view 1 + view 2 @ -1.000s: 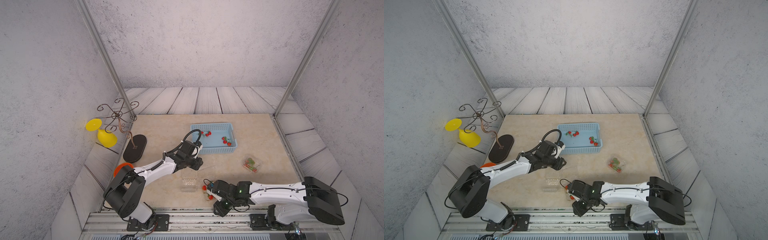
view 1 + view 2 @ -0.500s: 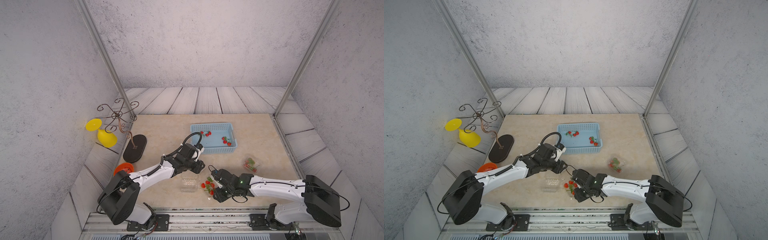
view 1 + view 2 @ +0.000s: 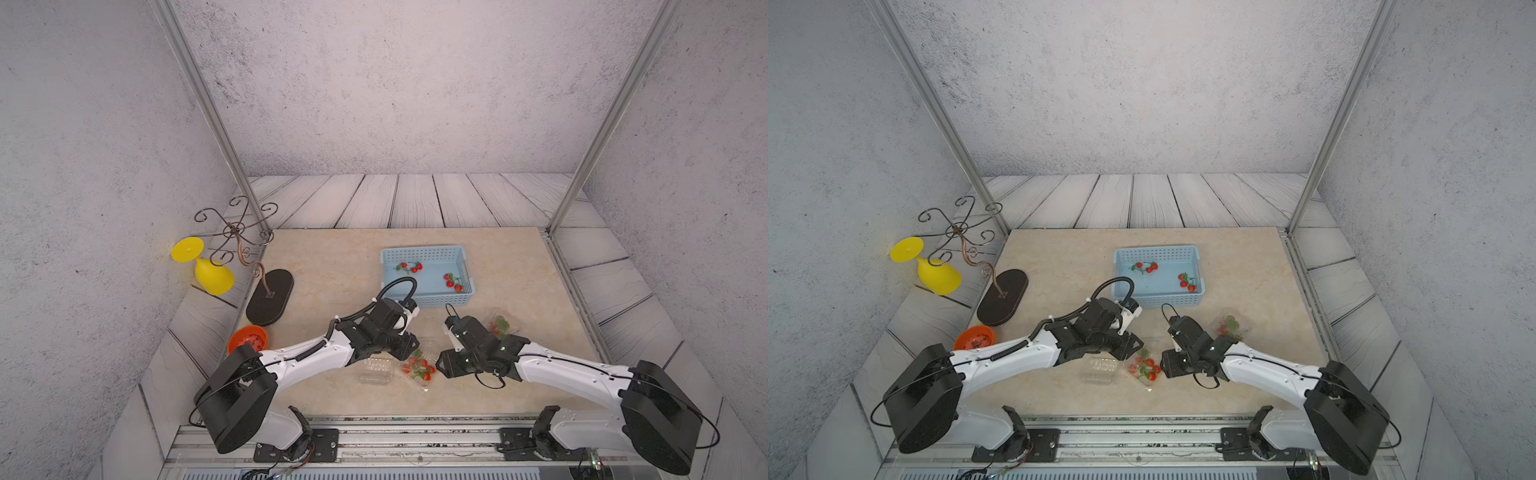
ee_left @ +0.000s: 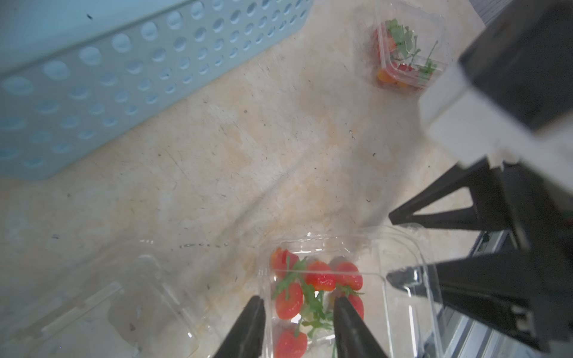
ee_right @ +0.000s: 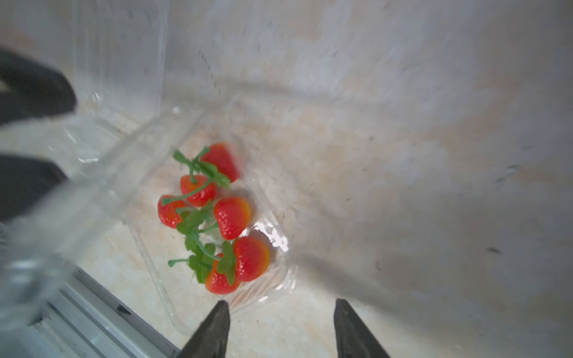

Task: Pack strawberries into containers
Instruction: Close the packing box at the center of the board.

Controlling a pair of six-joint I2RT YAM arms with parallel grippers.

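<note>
Nearest: open container [image 4: 325, 245], on the robots' side of the basket [image 3: 422, 250], roughly level with the basket's middle. Six strawberries [image 5: 231, 217] lie in its tray, stems tangled. The lid [image 5: 102, 186] stands up, blurred in the right wrist view, so the tray is reachable from above.

Right gripper [image 5: 280, 305] sits at the tray's edge on the right arm's side. Jaws are apart, with only bare table and the tray's corner between them, so it is empty.

Left gripper [image 4: 297, 299] hangs over the same tray, jaws apart. One finger is outside the wall, the other over the berries, and nothing is visibly clamped. Likely there to steady the box or bring the lid down.

Empty container [image 3: 376, 370] is just beside the open one on the left arm's side, also on the robots' side of the basket. Probably staged for the next load.

Orange bowl [image 3: 248, 338] is well off the basket's left, not task stock.

Third container [image 3: 500, 326] is off the basket's near right corner, with berries inside. It looks shut, so judged done and parked clear.

The basket holds two strawberry bunches [image 3: 409, 266], the supply to pack.

Wire stand [image 3: 270, 297] and yellow goblet [image 3: 212, 274], which stands upside down, are far left of the basket, out of the way.
</note>
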